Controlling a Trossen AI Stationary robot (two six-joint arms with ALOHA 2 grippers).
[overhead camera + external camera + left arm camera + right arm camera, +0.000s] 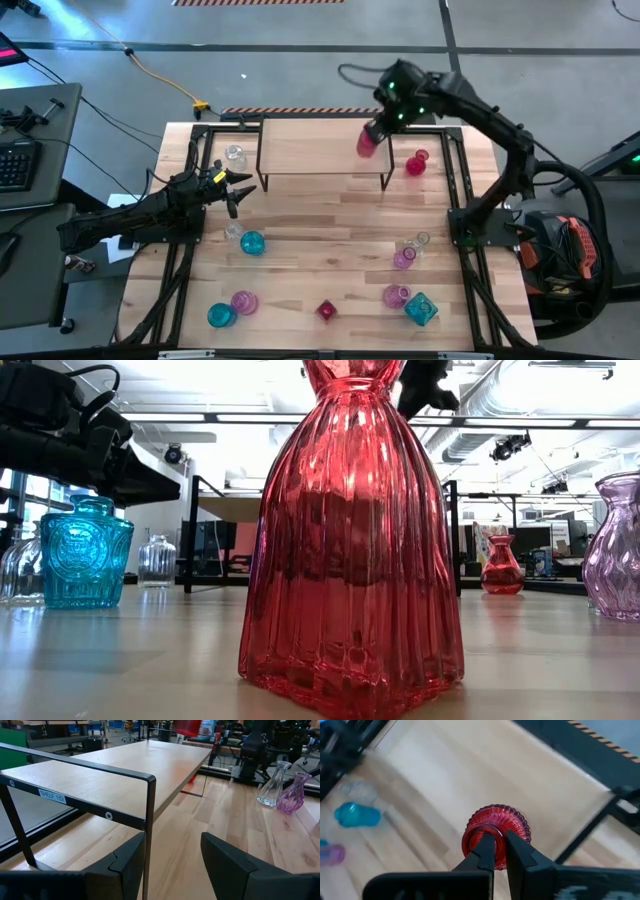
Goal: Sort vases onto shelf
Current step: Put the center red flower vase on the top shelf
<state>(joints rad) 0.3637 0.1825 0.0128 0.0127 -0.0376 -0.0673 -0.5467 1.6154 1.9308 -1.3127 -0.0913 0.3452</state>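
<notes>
Vase (368, 140), red and ribbed, is hanging upright from the right gripper (500, 851), which is pinching its rim between closed fingers. From above, the vase is sitting over the right-hand end of the shelf (310, 150), near that end's edge and not at its middle. In the right wrist view the shelf's pale wood top is showing directly beneath the vase, with the black frame edge just beside it. The base is not touching the wood but hovering above it. Long axis of the vase is running vertical, mouth up, in line with the gripper. Judgement: the coming move is turning on a straight drop and release, with little margin toward the near edge. Left gripper (172, 855) is waiting with fingers partly open and nothing between them, just beside the shelf's left end, low over the surface (330, 240). Right arm is plainly the nearer one here.
</notes>
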